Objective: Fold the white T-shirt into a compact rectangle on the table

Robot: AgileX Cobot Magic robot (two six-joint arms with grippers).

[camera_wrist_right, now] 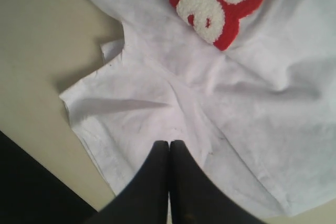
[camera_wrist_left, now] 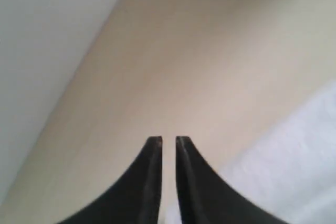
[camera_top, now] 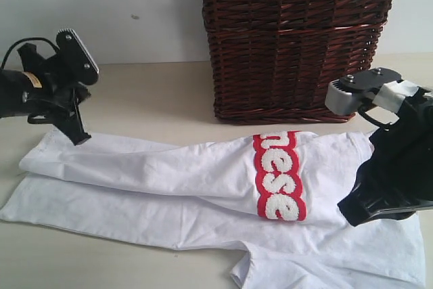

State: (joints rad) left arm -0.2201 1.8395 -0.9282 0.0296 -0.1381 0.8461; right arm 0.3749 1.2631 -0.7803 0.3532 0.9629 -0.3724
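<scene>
Left pincer (camera_wrist_left: 168, 139), right pincer (camera_wrist_right: 169, 142): black, tapered. Left arm (camera_top: 20, 93) had yellow label (camera_top: 30, 79), looped cable (camera_top: 40, 38); right, grey screwed plate (camera_top: 348, 93).

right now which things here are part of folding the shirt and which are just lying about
For the job: T-shirt, table, left gripper, right gripper.
Just lying about: basket.

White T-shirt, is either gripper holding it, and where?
Right gripper: shut, nothing visibly pinched. Left gripper: nearly shut above white T-shirt; holding nothing.
</scene>
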